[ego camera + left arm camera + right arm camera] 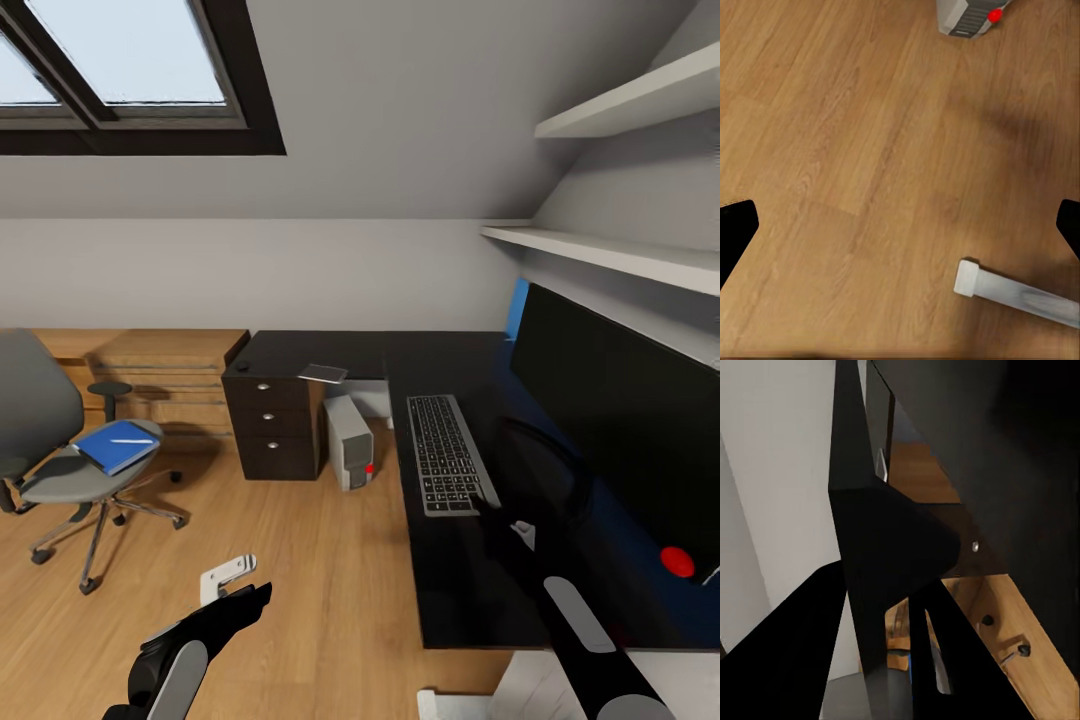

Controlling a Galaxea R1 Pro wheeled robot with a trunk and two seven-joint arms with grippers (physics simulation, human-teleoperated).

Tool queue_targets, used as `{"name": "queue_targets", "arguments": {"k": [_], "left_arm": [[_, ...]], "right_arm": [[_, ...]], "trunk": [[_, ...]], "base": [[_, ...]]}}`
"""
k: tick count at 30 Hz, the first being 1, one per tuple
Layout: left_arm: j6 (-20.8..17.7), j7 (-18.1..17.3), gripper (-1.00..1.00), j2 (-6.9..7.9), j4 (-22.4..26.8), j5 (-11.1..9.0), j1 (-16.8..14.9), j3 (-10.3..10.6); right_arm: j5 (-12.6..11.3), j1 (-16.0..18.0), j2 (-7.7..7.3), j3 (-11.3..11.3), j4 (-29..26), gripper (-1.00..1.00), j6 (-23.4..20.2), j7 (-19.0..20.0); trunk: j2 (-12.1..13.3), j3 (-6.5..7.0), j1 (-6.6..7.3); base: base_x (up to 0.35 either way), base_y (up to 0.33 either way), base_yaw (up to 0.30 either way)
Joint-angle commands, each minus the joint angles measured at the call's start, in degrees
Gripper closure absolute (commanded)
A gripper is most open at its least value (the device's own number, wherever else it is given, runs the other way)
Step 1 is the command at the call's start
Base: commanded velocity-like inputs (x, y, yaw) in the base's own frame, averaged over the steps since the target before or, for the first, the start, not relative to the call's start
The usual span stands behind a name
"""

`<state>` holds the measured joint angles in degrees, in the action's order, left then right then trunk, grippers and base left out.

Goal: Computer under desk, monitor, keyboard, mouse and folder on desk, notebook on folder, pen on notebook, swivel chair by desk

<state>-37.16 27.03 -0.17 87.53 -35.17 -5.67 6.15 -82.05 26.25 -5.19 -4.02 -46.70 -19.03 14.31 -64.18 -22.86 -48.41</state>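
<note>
The black desk (pixel 450 590) carries the wide monitor (pixel 620 420) at the right, with the keyboard (pixel 445 455) held up before it. My right gripper (pixel 487 505) holds the keyboard by its near end. The grey notebook (pixel 323 373) lies on the desk's far wing, and a tiny black bump there looks like the mouse (pixel 243 367). Under the desk stands the computer (pixel 350 440) (pixel 967 16). At the left, the swivel chair (pixel 60 470) holds the blue folder (pixel 117 445) with the white pen (pixel 118 438) on it. My left gripper (pixel 250 598) (pixel 900 225) hangs open over the floor.
Dark drawers (pixel 270 425) with silver knobs stand under the desk's far wing. Low oak cabinets (pixel 160 375) line the back wall behind the chair. White shelves (pixel 610 255) hang above the monitor. A white bar (pixel 1016 294) lies across the oak floor below my left gripper.
</note>
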Motion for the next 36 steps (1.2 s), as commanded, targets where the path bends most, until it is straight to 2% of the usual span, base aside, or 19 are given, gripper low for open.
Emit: {"name": "queue_targets", "arguments": {"k": [1, 5, 14, 20, 36], "left_arm": [[-0.1, 0.6, -1.0, -0.01, 0.1, -0.6, 0.0, 0.0], [-0.1, 0.6, -1.0, -0.01, 0.0, -0.7, 0.0, 0.1], [-0.1, 0.6, -1.0, -0.01, 0.0, -0.6, 0.0, 0.1], [-0.1, 0.6, -1.0, -0.01, 0.1, -0.6, 0.0, 0.1], [-0.1, 0.6, -1.0, -0.01, 0.1, -0.5, 0.0, 0.3]], "right_arm": [[-0.5, 0.0, 0.0, -0.1, 0.0, 1.0, -0.4, 0.1], [-0.5, 0.0, 0.0, 0.0, 0.0, 1.0, -0.4, -0.1], [-0.5, 0.0, 0.01, -0.1, 0.1, 1.0, -0.5, 0.0], [-0.4, 0.0, 0.09, 0.1, 0.2, 1.0, -0.3, -0.2], [-0.7, 0.0, 0.24, 0.1, 0.4, 1.0, -0.7, -2.1]], "trunk": [[0.0, -0.06, 0.0], [0.0, -0.06, 0.0], [0.0, -0.06, 0.0], [0.0, -0.06, 0.0], [0.0, -0.06, 0.0]], "base": [[-0.062, -0.287, 0.0], [-0.049, -0.265, 0.0], [-0.003, -0.022, 0.0], [0.0, -0.179, 0.0], [-0.039, -0.038, 0.0]]}}
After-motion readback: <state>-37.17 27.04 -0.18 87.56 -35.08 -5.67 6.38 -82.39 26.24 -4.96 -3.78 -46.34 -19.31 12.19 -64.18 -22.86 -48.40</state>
